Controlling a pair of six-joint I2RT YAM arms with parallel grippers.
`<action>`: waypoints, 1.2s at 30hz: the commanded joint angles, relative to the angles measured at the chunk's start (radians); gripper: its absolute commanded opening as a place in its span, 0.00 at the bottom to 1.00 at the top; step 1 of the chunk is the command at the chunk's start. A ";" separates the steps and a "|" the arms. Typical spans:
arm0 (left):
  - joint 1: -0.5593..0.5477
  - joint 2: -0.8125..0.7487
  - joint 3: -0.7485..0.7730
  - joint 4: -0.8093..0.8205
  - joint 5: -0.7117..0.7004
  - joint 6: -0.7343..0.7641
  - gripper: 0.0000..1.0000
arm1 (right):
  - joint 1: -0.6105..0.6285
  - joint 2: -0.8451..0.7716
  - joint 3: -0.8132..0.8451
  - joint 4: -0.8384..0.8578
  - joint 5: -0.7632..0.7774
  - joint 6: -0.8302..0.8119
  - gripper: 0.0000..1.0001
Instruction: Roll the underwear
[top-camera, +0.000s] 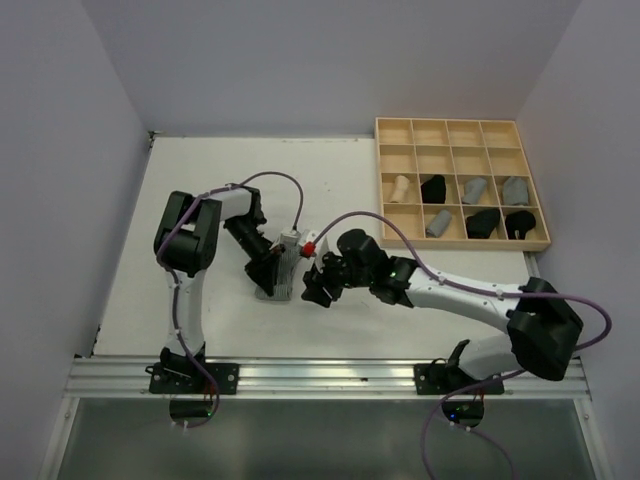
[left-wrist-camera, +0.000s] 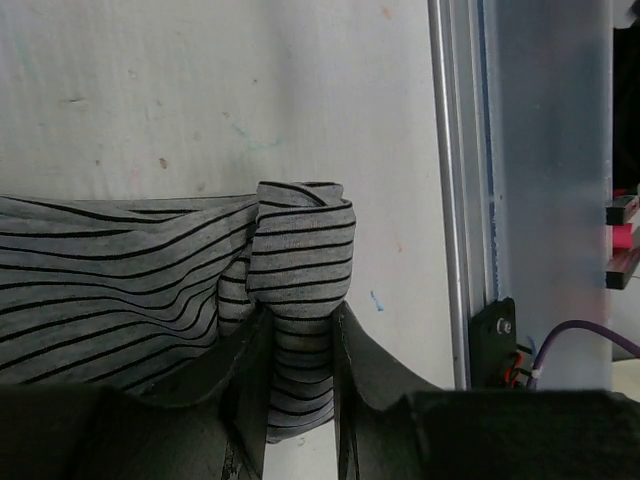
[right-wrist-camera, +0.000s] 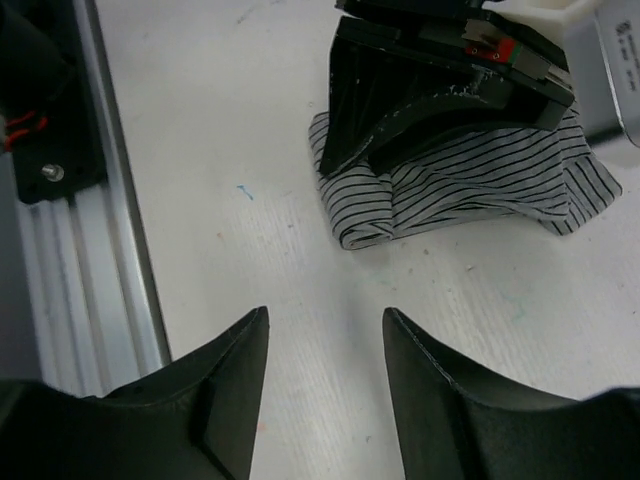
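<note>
Expect the striped underwear (left-wrist-camera: 120, 290) to handle soft, light and limp. Your left gripper (left-wrist-camera: 300, 312) pinches its rolled end; your right gripper (right-wrist-camera: 325, 325) stands open, empty. Grip the thick fold.

Bright, even, diffuse light fills all three views. The white table (top-camera: 200, 180) looks matte, with faint soft shadows. At six o'clock, the right gripper's fingers (right-wrist-camera: 450, 420) render near-black and slightly soft.

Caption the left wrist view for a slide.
Left gripper pinching a rolled fold of grey striped underwear on the white table.
</note>
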 joint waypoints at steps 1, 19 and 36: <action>-0.015 0.082 -0.041 0.127 -0.115 0.021 0.24 | 0.053 0.111 0.095 0.020 0.128 -0.148 0.54; -0.015 0.062 -0.078 0.161 -0.092 -0.033 0.27 | 0.207 0.518 0.340 -0.002 0.164 -0.395 0.63; 0.135 -0.118 0.031 0.159 0.053 -0.050 0.43 | 0.202 0.571 0.284 0.011 0.092 -0.326 0.00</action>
